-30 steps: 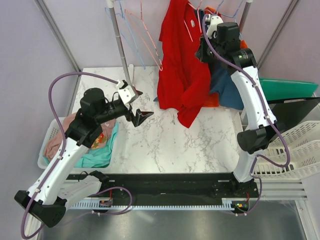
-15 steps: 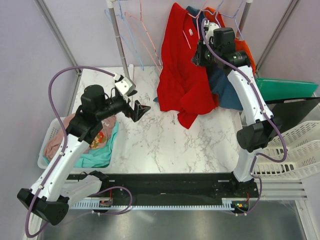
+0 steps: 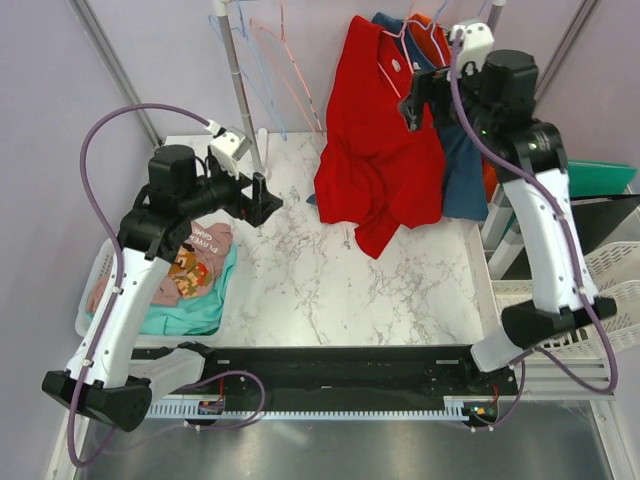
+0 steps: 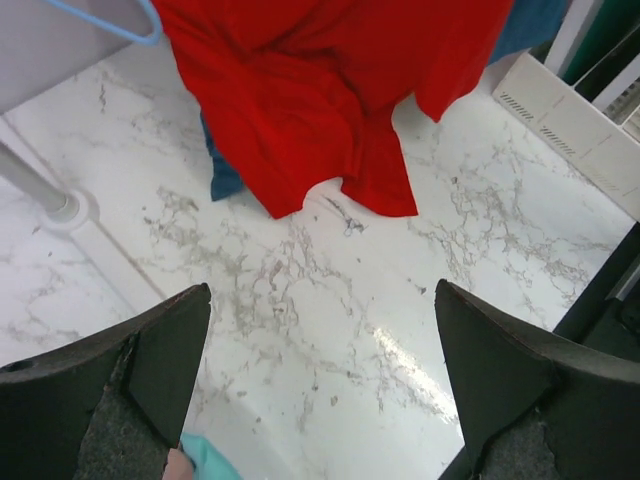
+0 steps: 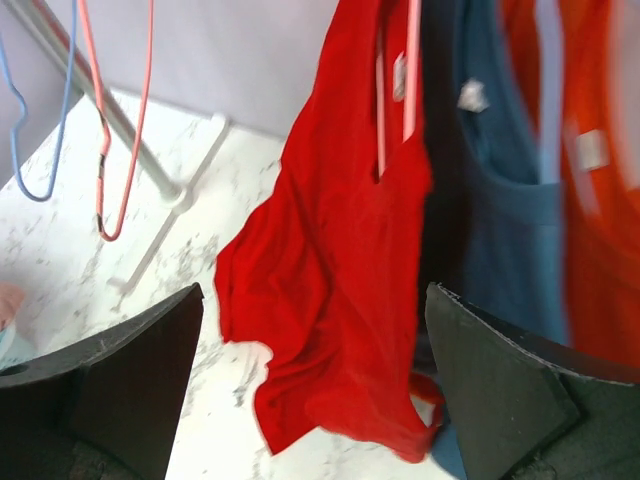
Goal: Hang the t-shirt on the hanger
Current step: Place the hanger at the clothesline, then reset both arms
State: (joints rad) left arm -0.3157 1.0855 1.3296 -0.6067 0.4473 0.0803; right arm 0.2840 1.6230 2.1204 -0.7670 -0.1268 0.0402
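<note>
The bright red t-shirt point(image 3: 375, 150) hangs from the rack at the back, its hem bunched on the marble table point(image 3: 320, 290). The thin pink hanger point(image 3: 385, 62) runs through its collar. In the right wrist view the t-shirt point(image 5: 340, 280) fills the middle, with the hanger point(image 5: 410, 70) in the neck opening. My right gripper point(image 3: 418, 98) is open just right of the collar, touching nothing; in its own view the right gripper point(image 5: 314, 290) is empty. My left gripper point(image 3: 265, 200) is open over the table, left of the shirt. From its own camera the left gripper point(image 4: 321, 288) frames bare marble below the t-shirt point(image 4: 320, 90).
A dark blue shirt point(image 5: 500, 230) and an orange-red shirt point(image 5: 600, 200) hang right of the red one. Spare pink point(image 5: 100, 150) and pale blue point(image 5: 40, 130) hangers hang by the rack pole point(image 3: 240, 90). A basket of clothes point(image 3: 170, 285) sits left, a white basket point(image 3: 610, 290) right.
My right gripper has opened, let go at the collar and drawn back to the right. The t-shirt now hangs free. My left arm has pulled back to the left.
</note>
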